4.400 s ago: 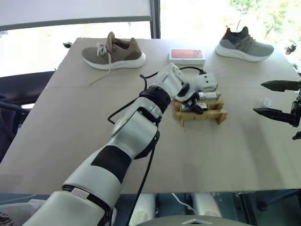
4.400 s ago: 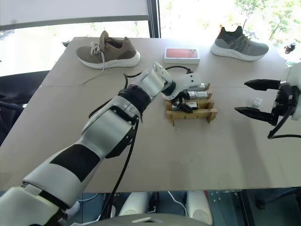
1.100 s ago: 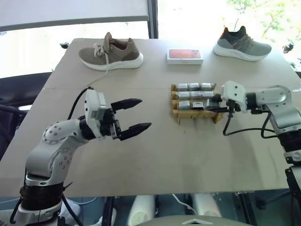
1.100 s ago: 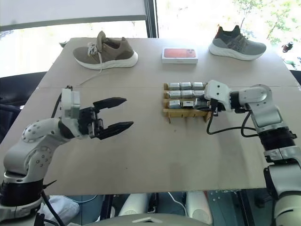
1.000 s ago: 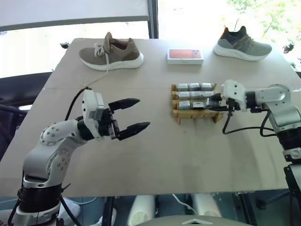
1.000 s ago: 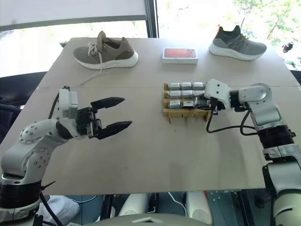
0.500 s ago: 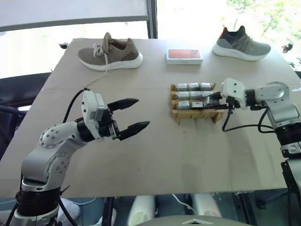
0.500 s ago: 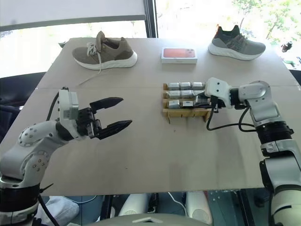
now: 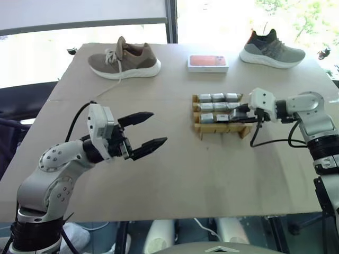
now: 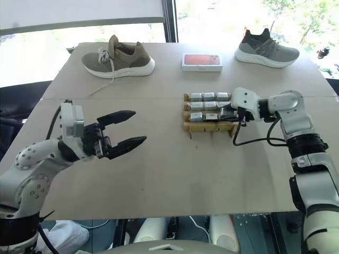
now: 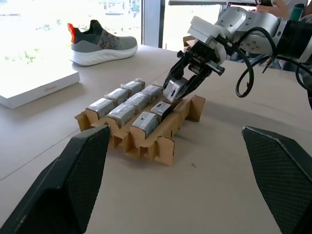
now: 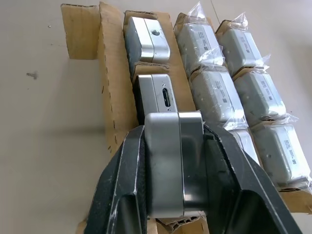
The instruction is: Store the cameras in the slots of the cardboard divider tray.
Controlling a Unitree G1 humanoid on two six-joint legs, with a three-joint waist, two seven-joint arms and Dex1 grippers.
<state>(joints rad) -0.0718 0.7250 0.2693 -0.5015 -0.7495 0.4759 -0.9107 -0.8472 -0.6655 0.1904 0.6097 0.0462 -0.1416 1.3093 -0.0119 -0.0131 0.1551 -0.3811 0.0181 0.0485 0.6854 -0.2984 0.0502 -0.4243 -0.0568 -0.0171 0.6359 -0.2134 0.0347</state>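
The cardboard divider tray (image 9: 223, 130) lies right of the table's middle. Its back rows hold plastic-wrapped cameras (image 12: 214, 92), and its near row holds two bare silver cameras (image 12: 155, 95). My right gripper (image 9: 238, 113) is at the tray's near right corner, shut on a silver-grey camera (image 12: 173, 161). That camera is held just above the last slot of the near row. My left gripper (image 9: 159, 127) hangs open and empty over the left half of the table, well apart from the tray, with its black fingers (image 11: 80, 180) spread wide.
A brown shoe (image 9: 124, 57) lies at the back left and a grey shoe (image 9: 274, 48) at the back right. A flat white box with a red top (image 9: 208, 63) sits behind the tray. A black cable hangs from my right wrist beside the tray.
Since the oldest frames my left arm has drawn back from the tray to the left, and my right gripper has come to the tray holding a camera. In the last second, hardly anything moved.
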